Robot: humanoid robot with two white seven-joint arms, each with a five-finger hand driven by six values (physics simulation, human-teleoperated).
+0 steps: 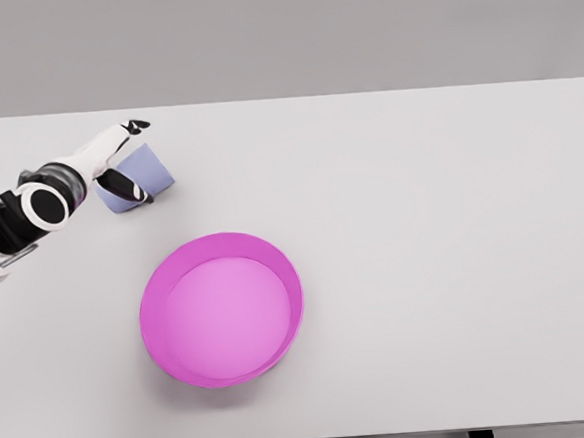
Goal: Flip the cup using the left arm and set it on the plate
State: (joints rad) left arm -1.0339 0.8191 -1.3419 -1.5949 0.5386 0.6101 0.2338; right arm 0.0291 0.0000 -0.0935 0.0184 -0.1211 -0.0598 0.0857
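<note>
Up and left of the pink plate [221, 309], well apart from it, the left hand [118, 163] has its fingers spread open at the pale blue cup [141, 175], which lies tilted on the white table [432, 219]. Cup and hand sit near the table's far left corner, while bare tabletop stretches wide to the plate's right.

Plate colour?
Magenta-pink plate, paler inside; clearest in the head view.
</note>
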